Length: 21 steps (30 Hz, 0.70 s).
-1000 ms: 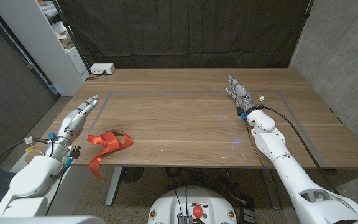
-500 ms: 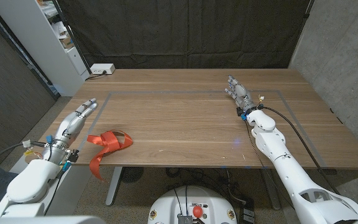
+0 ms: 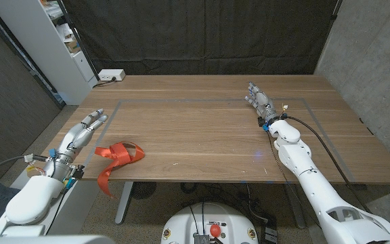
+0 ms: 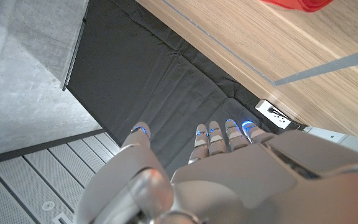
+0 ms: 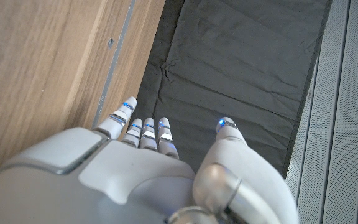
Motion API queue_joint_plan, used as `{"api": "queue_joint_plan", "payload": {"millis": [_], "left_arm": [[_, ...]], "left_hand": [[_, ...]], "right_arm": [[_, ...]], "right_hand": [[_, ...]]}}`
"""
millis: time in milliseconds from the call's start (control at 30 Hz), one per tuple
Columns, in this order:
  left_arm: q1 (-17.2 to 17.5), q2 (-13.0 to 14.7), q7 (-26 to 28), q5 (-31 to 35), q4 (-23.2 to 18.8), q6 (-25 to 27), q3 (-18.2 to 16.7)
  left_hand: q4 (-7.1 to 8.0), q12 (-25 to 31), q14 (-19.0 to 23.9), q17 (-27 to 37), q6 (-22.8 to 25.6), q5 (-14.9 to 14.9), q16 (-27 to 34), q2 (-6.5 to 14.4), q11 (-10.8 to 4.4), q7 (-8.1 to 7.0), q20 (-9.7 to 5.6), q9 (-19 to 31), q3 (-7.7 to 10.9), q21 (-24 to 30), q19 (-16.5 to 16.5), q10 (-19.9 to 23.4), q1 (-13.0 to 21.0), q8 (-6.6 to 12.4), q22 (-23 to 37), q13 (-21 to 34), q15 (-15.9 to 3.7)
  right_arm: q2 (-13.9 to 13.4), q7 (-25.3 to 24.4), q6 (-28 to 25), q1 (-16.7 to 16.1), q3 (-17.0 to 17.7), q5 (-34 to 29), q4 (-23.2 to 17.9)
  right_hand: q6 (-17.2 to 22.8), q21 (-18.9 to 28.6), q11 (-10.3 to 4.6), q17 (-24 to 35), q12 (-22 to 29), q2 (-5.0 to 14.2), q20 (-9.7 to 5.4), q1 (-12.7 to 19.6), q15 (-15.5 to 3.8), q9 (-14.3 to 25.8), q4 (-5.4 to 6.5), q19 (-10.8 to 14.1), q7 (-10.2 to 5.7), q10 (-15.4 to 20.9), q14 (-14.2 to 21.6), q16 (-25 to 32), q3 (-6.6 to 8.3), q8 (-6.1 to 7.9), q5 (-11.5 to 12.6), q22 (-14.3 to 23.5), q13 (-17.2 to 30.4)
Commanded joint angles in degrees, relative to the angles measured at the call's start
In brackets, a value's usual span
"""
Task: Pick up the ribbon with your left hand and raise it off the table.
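Head view: red ribbon (image 3: 118, 157) lies on the surface (image 3: 208, 135); left robot hand (image 3: 81, 133) beside it and right robot hand (image 3: 259, 100) both open-fingered, empty.

Left hand (image 3: 81, 133) is held level at ten o'clock, fingers extended and empty; right hand (image 3: 259, 102) at one o'clock, fingers extended.

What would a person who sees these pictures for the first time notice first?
The bright red ribbon stands out: it lies crumpled near the wooden table's front left edge, with one tail hanging over that edge. The left hand is just beside it with fingers extended, holding nothing. The right hand is far across the table, also holding nothing.
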Motion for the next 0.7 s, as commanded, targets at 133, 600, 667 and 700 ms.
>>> {"api": "queue_joint_plan", "payload": {"millis": [133,600,667,700], "left_arm": [[0.97,-0.31,1.84,4.89,-0.67,-0.84,-0.47],[2.65,-0.45,3.80,11.10,-3.12,0.94,-0.90],[2.94,-0.57,4.12,11.85,-3.54,1.15,-1.02],[3.07,-0.63,4.27,12.22,-3.79,1.32,-1.09]], "left_hand": [[-0.67,-0.01,0.06,0.16,0.10,0.25,0.07,-0.06,-0.28,-0.44,0.44,0.32,0.38,-0.23,-0.05,-0.12,1.08,0.08,0.24,0.01,-0.07],[-1.59,0.07,0.39,0.15,0.63,0.29,0.12,0.07,-0.67,-0.75,0.55,0.34,0.79,-0.17,0.15,0.23,2.15,0.28,0.22,0.03,-0.27],[-1.70,0.06,0.42,0.15,0.65,0.29,0.13,0.08,-0.69,-0.76,0.56,0.34,0.83,-0.17,0.16,0.20,2.27,0.28,0.22,0.03,-0.27],[-1.75,0.05,0.44,0.15,0.73,0.29,0.13,0.08,-0.64,-0.71,0.56,0.35,0.85,-0.17,0.16,0.19,2.33,0.32,0.22,0.03,-0.30]], "right_arm": [[0.25,-0.34,-0.02,-0.21,-0.33,0.00,-0.29],[0.19,-0.47,0.25,-0.01,-0.32,0.00,-0.51],[0.20,-0.47,0.25,-0.02,-0.27,0.08,-0.47],[0.20,-0.46,0.27,-0.02,-0.26,0.10,-0.44]], "right_hand": [[0.38,0.58,0.14,-0.08,0.24,0.14,-0.10,0.12,0.28,0.16,-0.46,0.26,0.15,0.45,0.24,0.19,0.15,0.24,0.43,0.30,0.33],[0.40,0.58,0.22,-0.07,0.24,0.19,-0.07,0.05,0.29,0.16,-0.49,0.27,0.10,0.47,0.27,0.19,0.12,0.23,0.44,0.30,0.34],[0.41,0.58,0.18,-0.07,0.24,0.19,-0.07,0.04,0.33,0.16,-0.50,0.27,0.11,0.46,0.30,0.20,0.12,0.24,0.45,0.30,0.34],[0.40,0.58,0.18,-0.07,0.23,0.18,-0.07,0.04,0.34,0.16,-0.51,0.26,0.11,0.46,0.30,0.20,0.11,0.23,0.45,0.30,0.34]]}}
